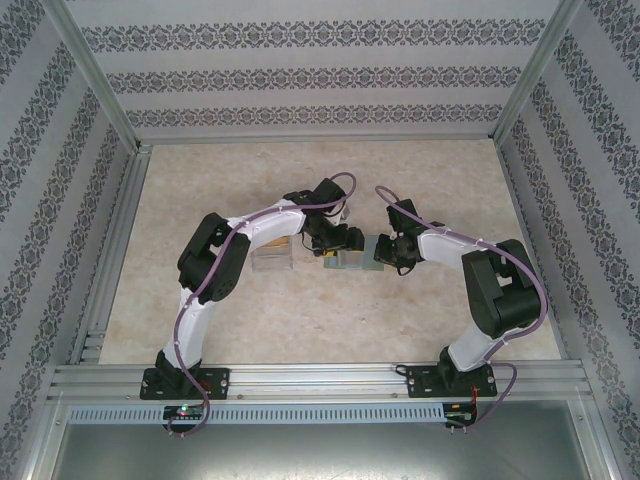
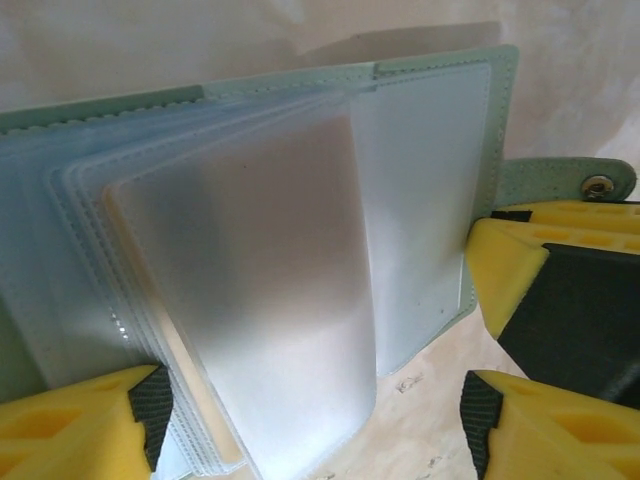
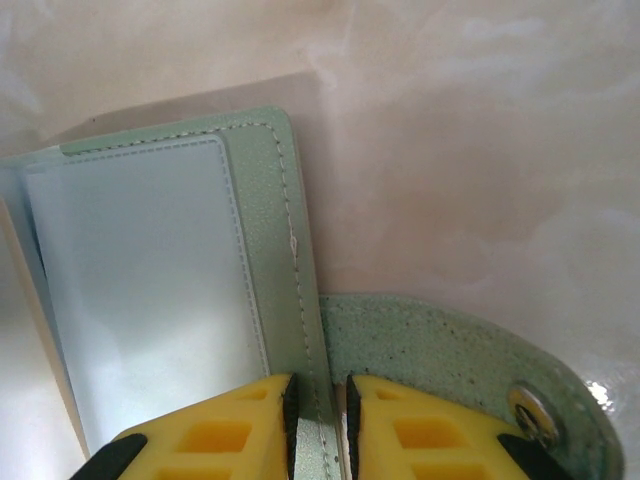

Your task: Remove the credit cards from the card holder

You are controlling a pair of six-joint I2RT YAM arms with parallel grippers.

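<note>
While clamping the card holder's [image 3: 270, 200] edge tight between right gripper [image 3: 320, 400] fingertips, holding left gripper [image 2: 315, 400] fingers apart, straddling clear sleeves [image 2: 250, 300] running lengthwise straight ahead, likely nearest for pulling.

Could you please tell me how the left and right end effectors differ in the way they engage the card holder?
The right end effector is shut, pinching the green cover edge of the card holder beside the snap strap. The left end effector is open, its jaws wide apart. The right grips a single cover panel, while the left straddles the fanned clear sleeves. Both are yellow-tipped and work on the same holder.
</note>
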